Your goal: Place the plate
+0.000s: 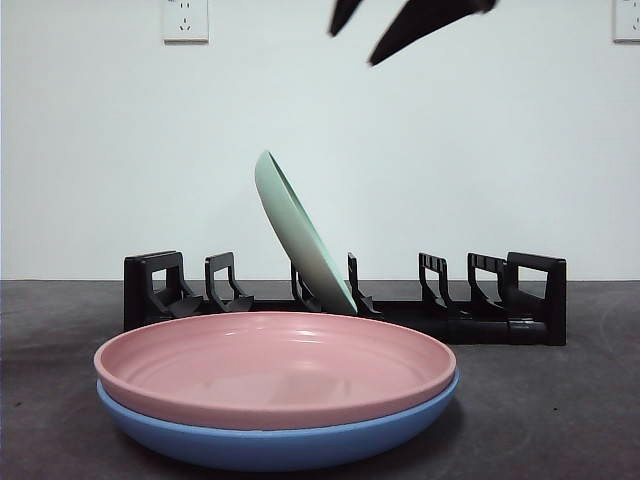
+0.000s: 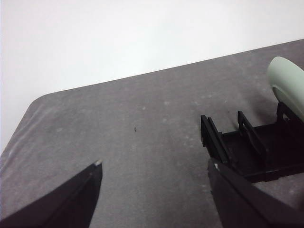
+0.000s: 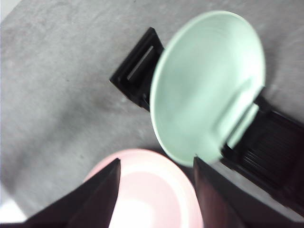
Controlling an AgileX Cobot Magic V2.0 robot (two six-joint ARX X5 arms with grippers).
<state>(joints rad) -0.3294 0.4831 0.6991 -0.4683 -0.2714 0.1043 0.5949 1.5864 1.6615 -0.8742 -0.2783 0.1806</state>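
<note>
- Green plate point(image 1: 300, 240) stands tilted in a middle slot of the black rack point(image 1: 535, 300).
- Right gripper point(image 3: 156, 164): jaws spread, empty, above the green plate.
- Left gripper point(image 2: 154, 164): jaws wide, empty, near the rack's end.
- Pink plate point(image 1: 275, 365) is stacked on the blue plate point(image 1: 280, 445), in front of the rack.

A plain white wall point(image 1: 100, 150) stands behind a dark grey table point(image 1: 590, 400). Two white sockets point(image 1: 185, 20) sit high on it.
</note>
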